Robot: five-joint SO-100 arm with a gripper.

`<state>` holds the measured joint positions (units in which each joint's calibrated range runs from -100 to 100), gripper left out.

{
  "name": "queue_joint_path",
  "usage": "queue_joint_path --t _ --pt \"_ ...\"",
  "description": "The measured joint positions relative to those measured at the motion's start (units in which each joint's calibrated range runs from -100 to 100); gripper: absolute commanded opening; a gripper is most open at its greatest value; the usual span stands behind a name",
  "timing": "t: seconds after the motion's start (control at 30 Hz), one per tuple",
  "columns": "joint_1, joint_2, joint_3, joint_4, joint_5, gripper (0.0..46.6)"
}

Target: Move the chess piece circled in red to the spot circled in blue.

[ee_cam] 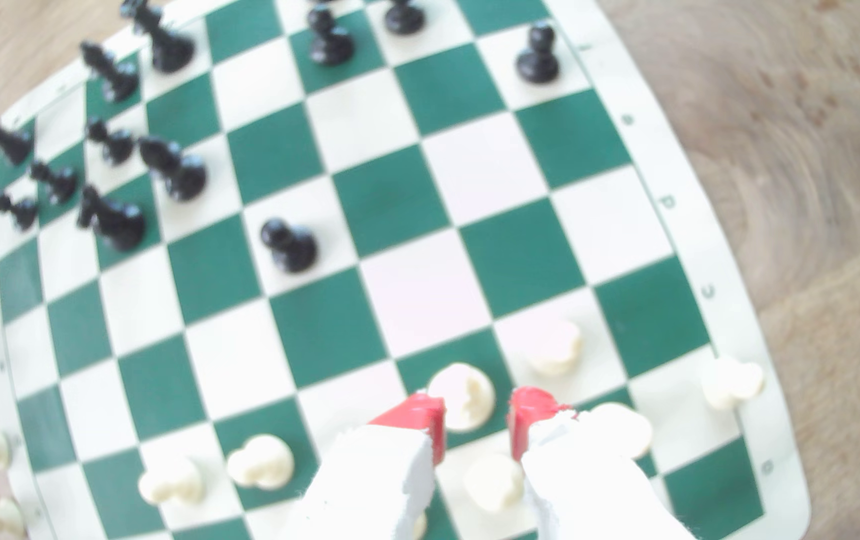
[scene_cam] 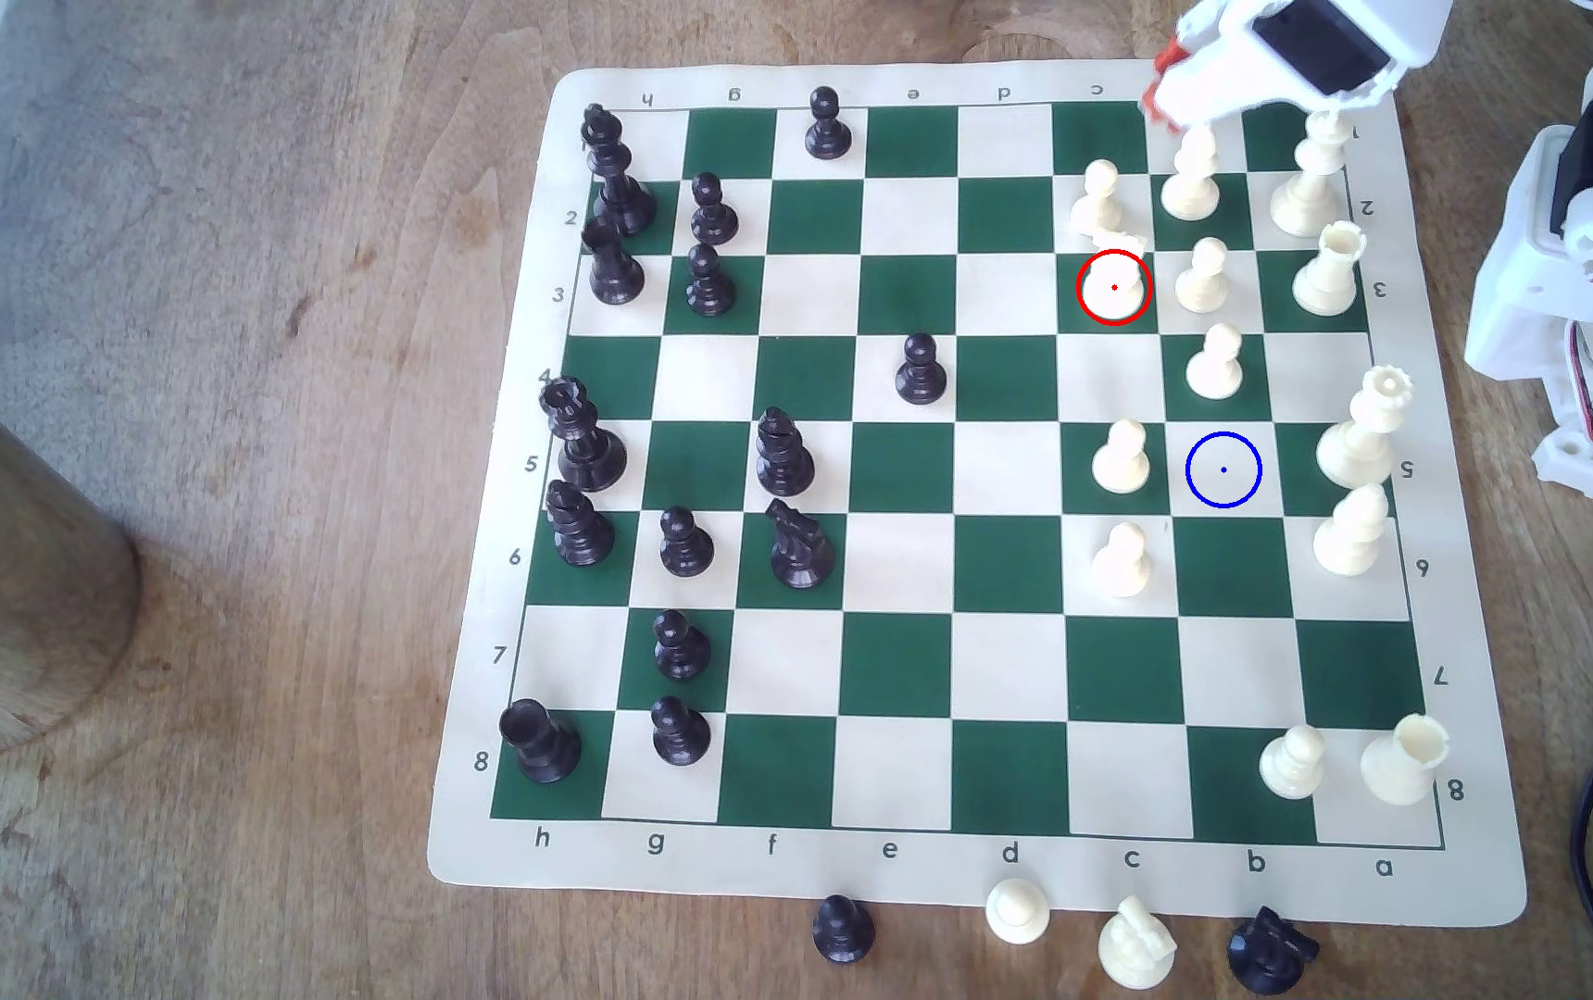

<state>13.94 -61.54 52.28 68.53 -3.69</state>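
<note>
The chess piece circled in red, a cream knight [scene_cam: 1114,281], stands on a green square in the board's far right part in the exterior view. The spot circled in blue [scene_cam: 1223,469] is a bare cream square two rows nearer and one column to the exterior view's right. My gripper [scene_cam: 1158,82] hovers above the board's far edge, beyond the knight. In the wrist view its red fingertips [ee_cam: 420,415] stand apart, so the gripper [ee_cam: 477,420] is open and holds nothing. The knight [ee_cam: 461,397] shows just past the gap, untouched.
Cream pawns crowd the knight: one behind [scene_cam: 1099,197], one to the exterior view's right [scene_cam: 1204,276], one on the square beyond the blue spot [scene_cam: 1214,362], one to that spot's left [scene_cam: 1122,457]. Tall cream pieces [scene_cam: 1360,433] line the right column. Black pieces [scene_cam: 783,452] fill the left side.
</note>
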Motion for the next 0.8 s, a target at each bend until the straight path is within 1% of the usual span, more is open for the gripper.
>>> queue_joint_path --t 0.07,0.13,0.17,0.2,0.27,0.37,0.5,0.63,0.73,0.8 --pt "0.4 4.9 -2.6 0.1 -0.1 9.0" --pt "1.3 7.9 -4.2 0.5 -0.1 10.1" --pt "1.8 9.7 -5.5 0.7 -0.1 11.7" --pt "2.3 11.5 -6.6 1.0 -0.1 16.1" --pt "3.4 15.7 -8.4 1.0 0.5 18.3" --pt "3.9 19.3 -9.5 1.4 1.7 18.7" --pt "4.1 22.4 -12.0 2.9 2.2 18.0" --pt "4.1 25.1 -14.5 5.1 2.4 16.1" --pt "4.1 27.2 -14.6 6.5 2.6 16.5" --pt "3.4 28.1 -14.6 6.3 2.1 16.5"
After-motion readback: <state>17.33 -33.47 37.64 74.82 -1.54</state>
